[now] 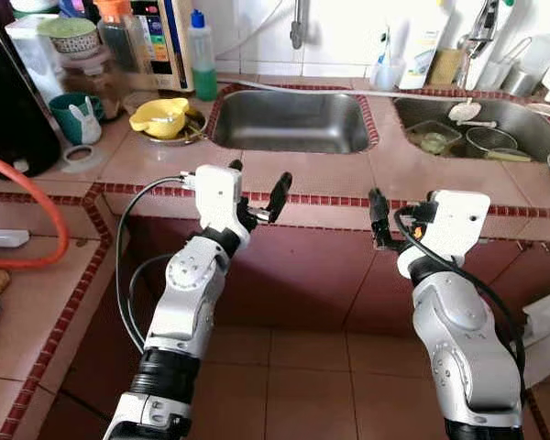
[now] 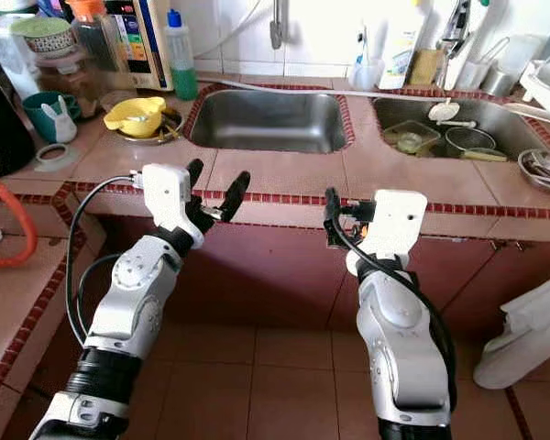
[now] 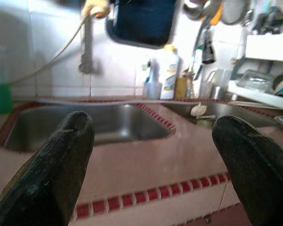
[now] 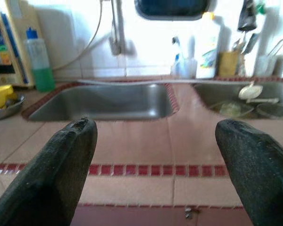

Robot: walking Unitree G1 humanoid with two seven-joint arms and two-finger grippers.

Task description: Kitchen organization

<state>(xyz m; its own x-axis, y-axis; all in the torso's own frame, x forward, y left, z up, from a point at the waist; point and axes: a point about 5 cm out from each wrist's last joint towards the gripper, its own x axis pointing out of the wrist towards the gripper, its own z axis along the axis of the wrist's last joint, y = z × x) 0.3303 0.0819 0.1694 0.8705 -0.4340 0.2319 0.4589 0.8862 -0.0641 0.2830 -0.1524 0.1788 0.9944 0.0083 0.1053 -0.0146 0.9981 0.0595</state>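
At the counter's front edge, my left gripper (image 1: 258, 188) and right gripper (image 4: 155, 155) hang higher than the red-tiled rim, fingers spread wide apart on both and holding nothing. Just past them runs the pink tiled counter (image 1: 321, 170). Beyond it sits the left sink (image 1: 289, 121), with the right sink (image 1: 495, 119) beside it, dishes lying inside. To my left, a yellow bowl (image 1: 160, 115) rests in a metal dish near a green soap bottle (image 1: 202, 57). Farthest back, bottles (image 4: 205, 44) line the white tiled wall.
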